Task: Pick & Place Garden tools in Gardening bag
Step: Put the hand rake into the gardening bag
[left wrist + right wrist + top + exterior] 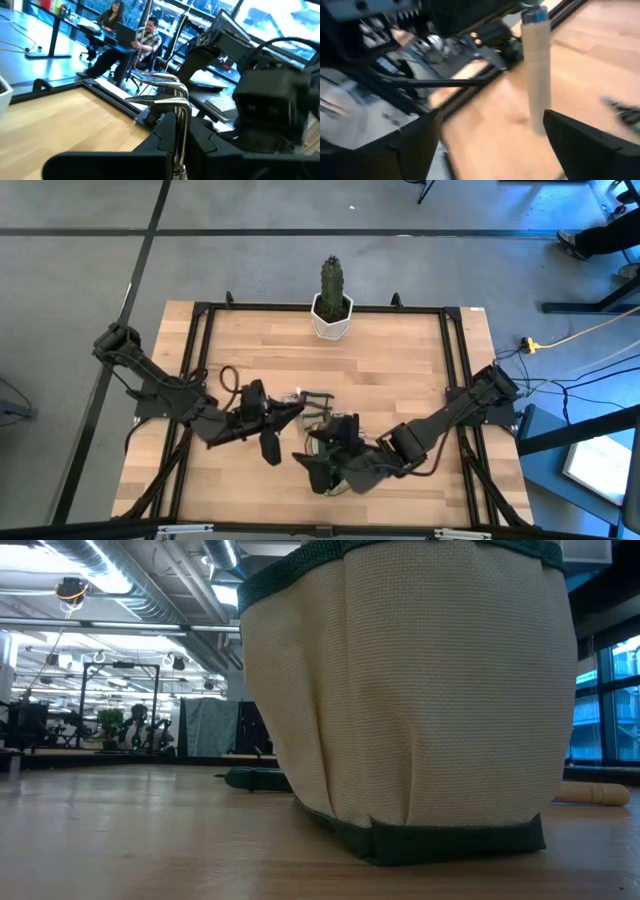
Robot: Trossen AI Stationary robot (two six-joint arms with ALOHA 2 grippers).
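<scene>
Grey floor surrounds a pale wooden counter (400, 370) seen from above, a cactus (331, 285) in its white pot at the far edge. Both arms crowd the near middle: the left end effector (292, 408) reaches in from the left, the right end effector (330, 455) hovers over the gardening bag (325, 442), which is mostly hidden beneath it.

Down at counter level, the bag (410, 700) fills the view, tan fabric with green trim, soft-walled yet standing upright. A wooden handle (598, 794) lies on the counter behind it on one side, a dark green tool (255, 779) on the other.

Left wrist now: fingers pinched tight on the metal fork (167, 95), gripped at the shaft with the tines out ahead. Rigid, smooth steel, likely slippery, so a firm hold close to the handle looks wise. People sit at desks beyond.

Right wrist: jaws spread wide, holding nothing, and a wooden handle with a blue-capped end (536, 70) stands upright between them. Light, stiff, grippy wood, the natural place to grab.
</scene>
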